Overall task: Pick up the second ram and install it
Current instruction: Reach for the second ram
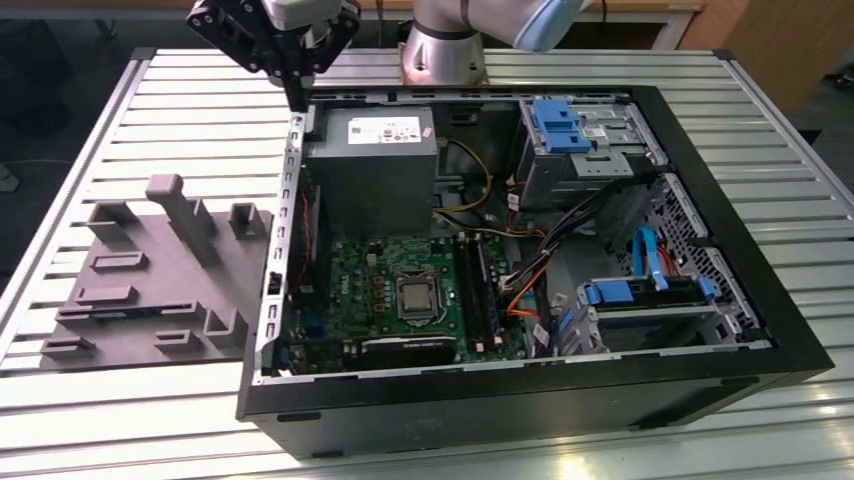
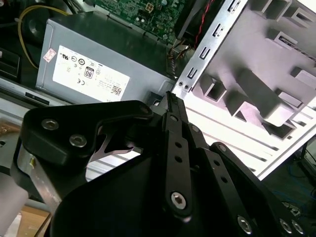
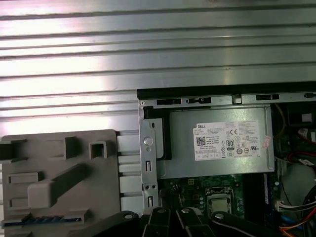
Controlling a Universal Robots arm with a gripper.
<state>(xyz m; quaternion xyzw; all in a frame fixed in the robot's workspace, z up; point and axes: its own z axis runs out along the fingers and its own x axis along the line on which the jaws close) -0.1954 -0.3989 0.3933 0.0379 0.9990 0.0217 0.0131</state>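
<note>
gripper (image 1: pixel 299 100) closed on nothing, above computer case (image 1: pixel 534 390) corner by power supply (image 1: pixel 371 160), second ram (image 3: pixel 42 218) apart from it, slotted in gray holder (image 1: pixel 134 290) (on table (image 1: pixel 160 110), beside case)

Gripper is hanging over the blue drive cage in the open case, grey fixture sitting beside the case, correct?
Not the drive cage. In the exterior view the gripper hangs over the case corner by the grey power supply, on that view's left; the blue drive cage is further right. The grey fixture does sit beside the case.
</note>
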